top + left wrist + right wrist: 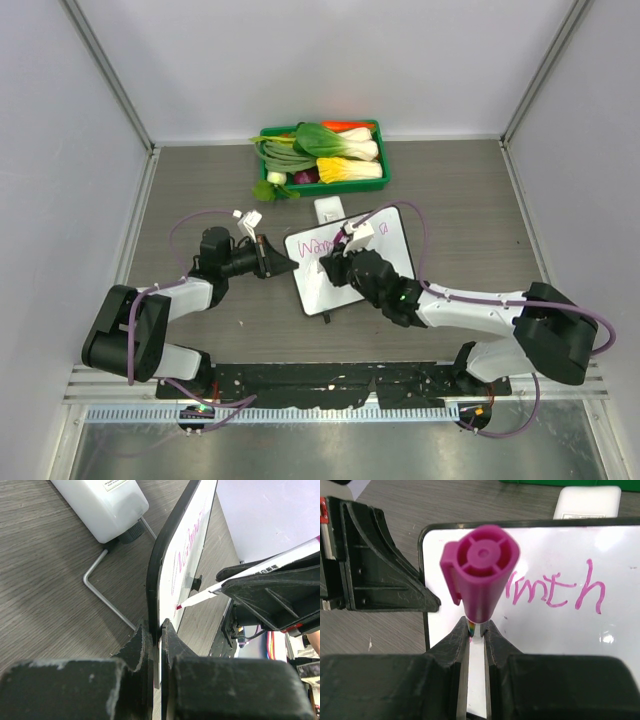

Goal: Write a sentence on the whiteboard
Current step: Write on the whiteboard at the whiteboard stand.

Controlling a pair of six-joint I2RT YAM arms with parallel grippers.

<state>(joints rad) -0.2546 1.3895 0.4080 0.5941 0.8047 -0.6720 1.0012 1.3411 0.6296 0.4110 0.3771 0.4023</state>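
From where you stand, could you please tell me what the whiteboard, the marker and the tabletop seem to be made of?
The whiteboard: glossy white writing face, probably coated, with light glare, inside a black rim that looks plastic. The marker: smooth magenta moulded plastic cap, slight sheen. The tabletop: matte grey-brown wood-grain, likely laminate.

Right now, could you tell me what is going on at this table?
The left gripper is shut on the rim of the whiteboard, holding it in place. The right gripper grips a magenta marker with its tip at the board. One pink cursive word is visible; the sentence is not yet finished.
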